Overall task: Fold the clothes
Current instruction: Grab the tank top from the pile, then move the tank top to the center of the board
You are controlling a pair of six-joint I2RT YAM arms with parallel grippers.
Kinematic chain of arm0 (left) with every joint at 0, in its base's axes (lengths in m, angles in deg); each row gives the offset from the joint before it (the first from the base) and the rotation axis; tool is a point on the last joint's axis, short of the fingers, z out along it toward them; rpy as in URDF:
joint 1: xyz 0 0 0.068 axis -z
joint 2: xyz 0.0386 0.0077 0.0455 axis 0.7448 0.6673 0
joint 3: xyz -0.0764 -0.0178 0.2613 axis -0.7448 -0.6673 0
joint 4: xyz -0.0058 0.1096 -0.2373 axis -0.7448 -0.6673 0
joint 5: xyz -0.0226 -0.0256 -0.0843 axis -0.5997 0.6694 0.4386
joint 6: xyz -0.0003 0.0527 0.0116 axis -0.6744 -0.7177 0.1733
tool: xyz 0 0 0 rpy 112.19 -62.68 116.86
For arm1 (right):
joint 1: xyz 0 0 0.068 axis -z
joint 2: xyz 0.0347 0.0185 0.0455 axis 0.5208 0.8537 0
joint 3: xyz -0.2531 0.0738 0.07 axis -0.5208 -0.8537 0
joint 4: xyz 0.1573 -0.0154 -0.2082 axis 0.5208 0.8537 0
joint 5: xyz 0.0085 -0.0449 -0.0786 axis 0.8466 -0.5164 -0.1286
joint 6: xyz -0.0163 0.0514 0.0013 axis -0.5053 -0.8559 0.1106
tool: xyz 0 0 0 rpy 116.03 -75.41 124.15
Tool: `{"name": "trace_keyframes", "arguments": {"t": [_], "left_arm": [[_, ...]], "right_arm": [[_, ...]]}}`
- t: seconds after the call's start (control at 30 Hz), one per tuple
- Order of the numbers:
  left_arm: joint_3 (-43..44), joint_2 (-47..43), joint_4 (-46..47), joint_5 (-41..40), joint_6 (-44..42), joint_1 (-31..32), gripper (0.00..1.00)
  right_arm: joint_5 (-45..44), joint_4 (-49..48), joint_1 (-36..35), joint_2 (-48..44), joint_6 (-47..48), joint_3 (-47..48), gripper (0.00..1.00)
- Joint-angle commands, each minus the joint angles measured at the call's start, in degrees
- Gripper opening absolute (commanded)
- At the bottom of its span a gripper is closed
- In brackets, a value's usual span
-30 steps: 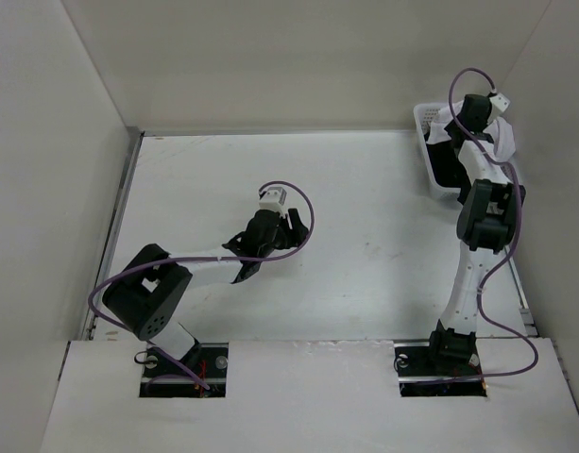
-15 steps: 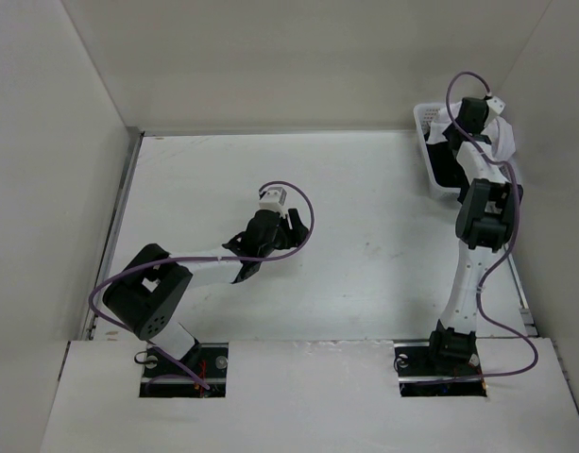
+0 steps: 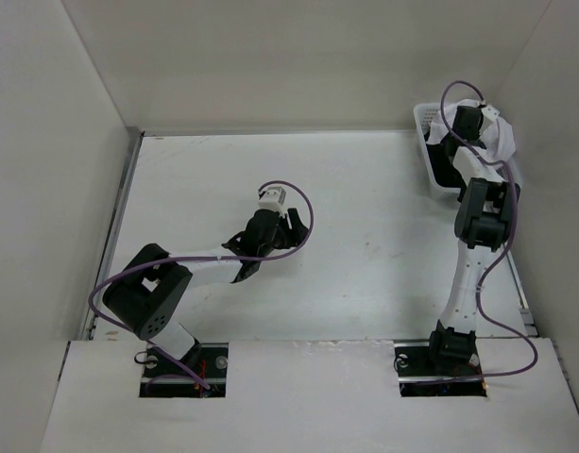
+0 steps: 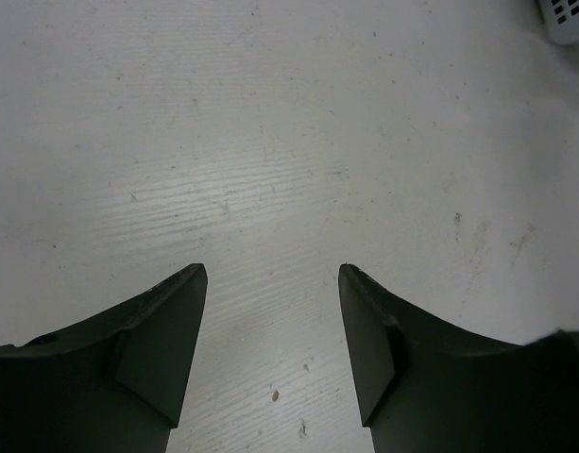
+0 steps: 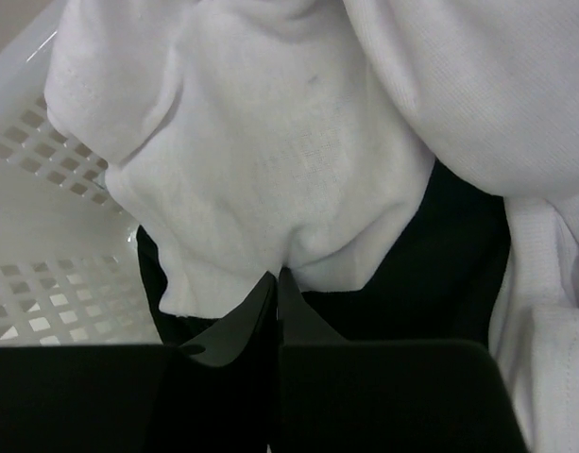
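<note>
The right gripper (image 5: 276, 281), its dark tapered fingers pressed together, pinches a puckered fold of the thin wrinkly white woven garment (image 5: 270, 160). The garment bulges just above the tips, inside the white plastic lattice basket (image 5: 43, 236), with smooth black cloth (image 5: 450, 274) beneath. The left gripper (image 4: 273, 283) hangs spread wide, holding nothing, over the scuffed white tabletop (image 4: 270, 132).

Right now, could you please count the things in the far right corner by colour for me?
White: 2, the shirt and the basket
Black: 1, the dark cloth in the basket under the shirt; I cannot tell whether it is more than one piece
Total: 3
</note>
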Motion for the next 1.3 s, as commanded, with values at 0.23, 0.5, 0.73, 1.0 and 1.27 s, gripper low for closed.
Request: {"name": "trace_keyframes", "arguments": {"t": [0.23,0.5,0.73,1.0,1.27], "left_arm": [[1.88,-0.31,3.67,1.33,0.87,0.00,0.57],[1.53,-3.46,3.67,1.07,0.87,0.71,0.57],[0.30,-10.22,0.26,-0.16,4.02,-2.27,0.56],[-3.30,-27.18,-9.77,-1.74,8.77,-11.32,0.57],[-9.54,-39.68,-20.49,-1.48,9.92,-19.68,0.58]], "right_arm": [[-1.30,-13.50,-0.74,-20.25,0.43,-13.89,0.00],[4.75,-17.10,-3.28,-37.99,-3.87,-23.21,0.00],[16.62,-16.67,-13.03,-51.98,-6.95,-20.68,0.00],[23.41,-20.43,-25.86,-69.02,-8.62,-34.94,0.01],[19.97,-38.28,-38.97,-80.13,-21.44,-88.92,0.03]]}}
